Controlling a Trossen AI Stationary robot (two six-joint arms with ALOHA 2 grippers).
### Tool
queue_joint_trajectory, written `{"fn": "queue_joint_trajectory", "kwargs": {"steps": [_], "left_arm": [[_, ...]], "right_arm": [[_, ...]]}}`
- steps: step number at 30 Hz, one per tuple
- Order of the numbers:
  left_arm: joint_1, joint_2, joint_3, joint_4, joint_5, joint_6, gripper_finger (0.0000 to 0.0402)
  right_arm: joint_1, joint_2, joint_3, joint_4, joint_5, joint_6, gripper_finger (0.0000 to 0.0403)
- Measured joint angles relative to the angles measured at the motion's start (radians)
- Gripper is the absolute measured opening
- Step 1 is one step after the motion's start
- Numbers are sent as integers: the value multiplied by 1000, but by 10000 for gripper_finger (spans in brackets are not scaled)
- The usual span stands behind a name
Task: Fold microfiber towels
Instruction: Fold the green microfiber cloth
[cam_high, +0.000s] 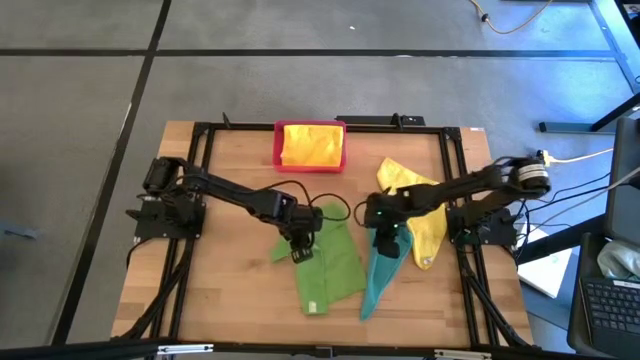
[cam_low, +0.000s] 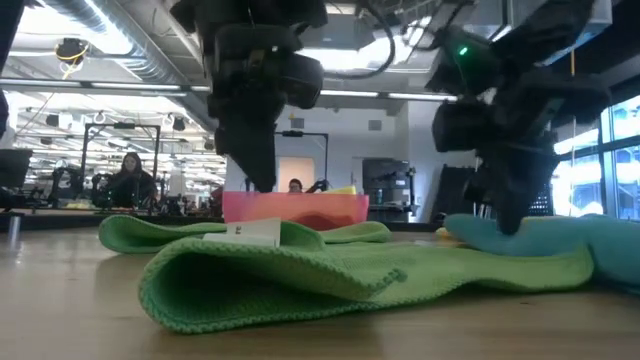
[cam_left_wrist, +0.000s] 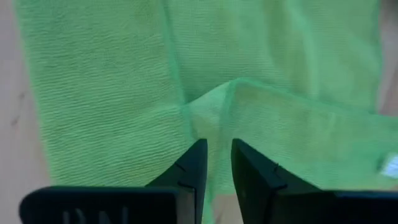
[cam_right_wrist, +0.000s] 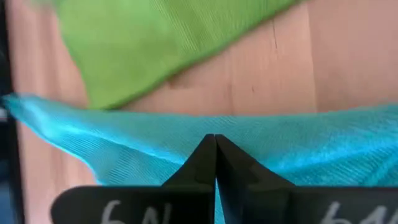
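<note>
tabletop: wood, towels spread out
left tool: slightly apart over green towel (grab the raised fold squarely)
right tool: together over teal towel

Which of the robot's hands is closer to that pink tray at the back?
Left, only slightly. The left hand is over the green towel, diagonally in front of the pink tray; the right hand sits farther across, over the teal towel.

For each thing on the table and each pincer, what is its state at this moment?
Green towel: partly folded, one edge doubled over.
Teal towel: bunched long, under the right pincer.
Yellow towel: unfolded, crumpled, beside the teal towel.
Pink tray: holds a second yellow towel.
Left pincer: slightly open, over a green fold.
Right pincer: shut over the teal towel.
</note>
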Motion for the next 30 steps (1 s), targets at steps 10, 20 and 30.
{"fn": "queue_joint_trajectory", "kwargs": {"steps": [10,20,30], "left_arm": [[20,-37,0,-230,172,-40,77],[-117,-105,7,-198,47,-197,76],[-174,-88,6,-157,1,-244,82]], "right_arm": [[9,-83,-28,184,-15,38,10],[3,-83,-27,227,-50,35,11],[-19,-83,-27,242,-75,8,12]]}}
